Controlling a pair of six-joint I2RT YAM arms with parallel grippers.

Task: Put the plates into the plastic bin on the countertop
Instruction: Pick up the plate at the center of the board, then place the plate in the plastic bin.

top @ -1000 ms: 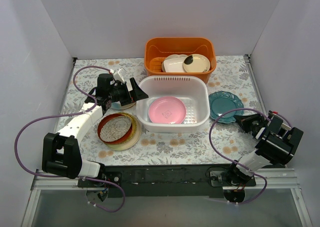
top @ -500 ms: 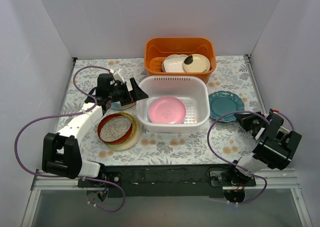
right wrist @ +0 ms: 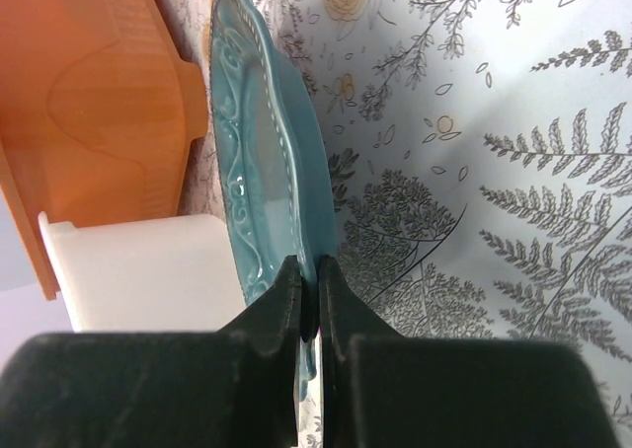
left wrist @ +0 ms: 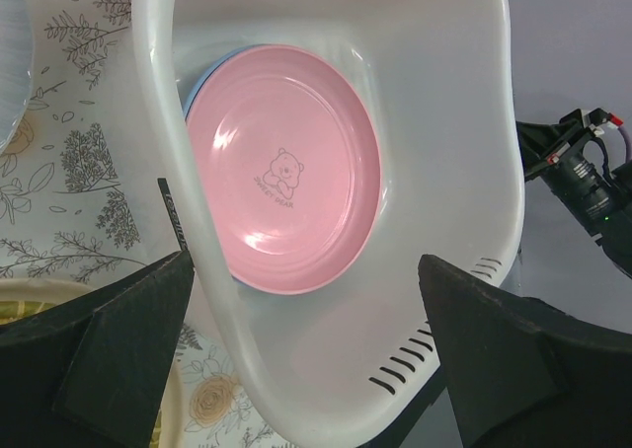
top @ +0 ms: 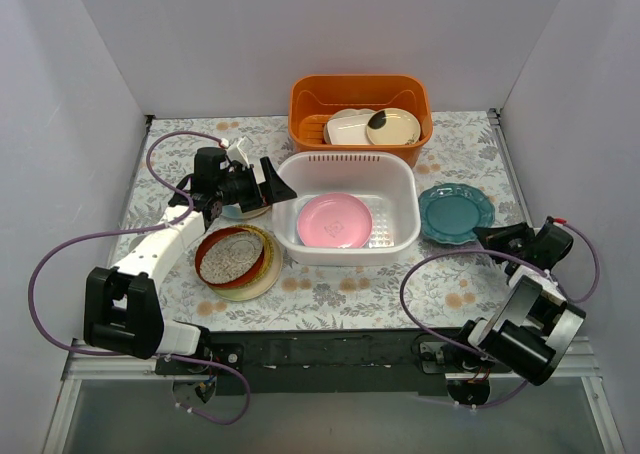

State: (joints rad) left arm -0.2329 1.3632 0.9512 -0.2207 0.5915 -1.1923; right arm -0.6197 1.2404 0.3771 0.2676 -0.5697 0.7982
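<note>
Jaws of the right gripper [right wrist: 308,270] are pinching the rim of the teal plate [top: 455,212], nearly closed on it. That plate is held up just right of the plastic bin [top: 345,160], with the orange basket [top: 360,94] behind. A pink plate [top: 334,220] is resting inside the bin, and stacked plates [top: 235,259] are sitting on the countertop [top: 350,289] at its left. The left arm is reaching toward the bin's left wall, with the left gripper [left wrist: 301,300] gaping wide and holding nothing.

Over the bin [top: 404,204] the way down is open; only a pink plate [top: 334,220] on a blue one lies inside. The basket [top: 360,92] blocks its far side and stacked plates [top: 236,259] crowd its left front corner, near my spread left hand [top: 278,184]. Bare desk [top: 350,292] runs along the front. The teal plate [top: 455,212], pinched in my right hand [top: 495,237], is held up just right of the bin.
</note>
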